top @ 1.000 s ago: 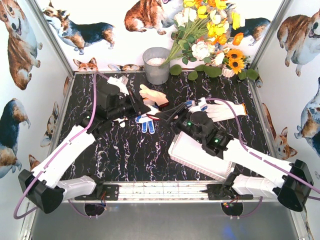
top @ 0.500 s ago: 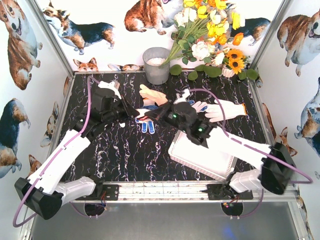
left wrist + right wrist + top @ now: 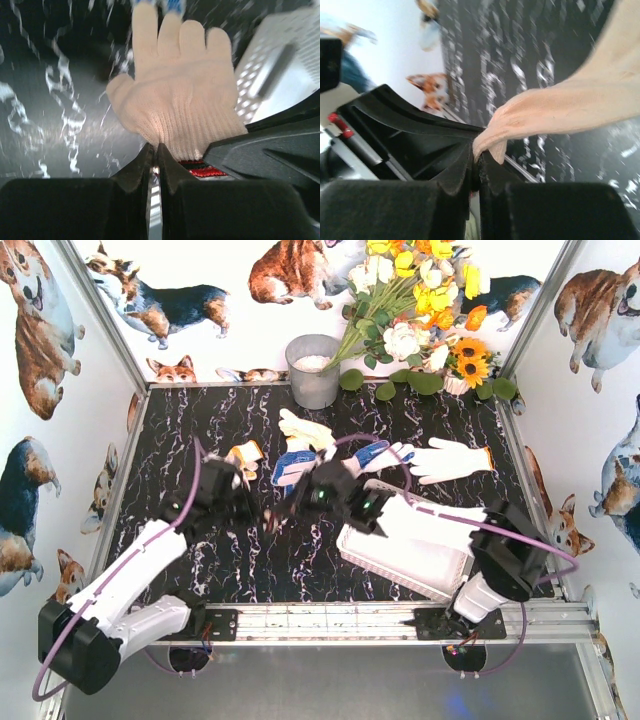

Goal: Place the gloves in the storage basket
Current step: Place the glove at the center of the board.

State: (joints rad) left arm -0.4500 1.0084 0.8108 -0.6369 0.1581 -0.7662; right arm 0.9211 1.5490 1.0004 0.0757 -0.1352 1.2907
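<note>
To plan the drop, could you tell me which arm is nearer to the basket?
Right. The right arm reaches across the basket, the right gripper just beyond its left rim. The left arm lies left of the basket, the left gripper holding a glove short of it.

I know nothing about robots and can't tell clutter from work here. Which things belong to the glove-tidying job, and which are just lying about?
Part of the job: loose gloves; a glove pinched by the left hand; glove fabric pinched by the right hand; white basket.

Just lying about: grey bucket; flowers.
</note>
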